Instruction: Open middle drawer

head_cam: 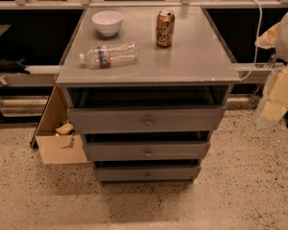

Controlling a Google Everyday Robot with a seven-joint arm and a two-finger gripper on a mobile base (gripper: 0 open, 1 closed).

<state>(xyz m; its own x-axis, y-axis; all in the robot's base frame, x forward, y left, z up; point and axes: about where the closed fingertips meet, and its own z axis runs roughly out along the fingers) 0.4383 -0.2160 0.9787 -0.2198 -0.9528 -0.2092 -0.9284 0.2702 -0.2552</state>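
Grey middle drawer (182,151), 2nd of 3 fronts under the tabletop (192,56), wants a square pinch on its round knob (148,153) and a straight pull, with the gripper (285,37), probably the pale blur at the right edge, spread or closed I cannot tell

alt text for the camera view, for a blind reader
A grey cabinet with three knobbed drawers stands on speckled floor; the middle drawer looks closed, and the robot's hand is in view at the right edge. On top are a white bowl, an upright can and a plastic bottle lying on its side.
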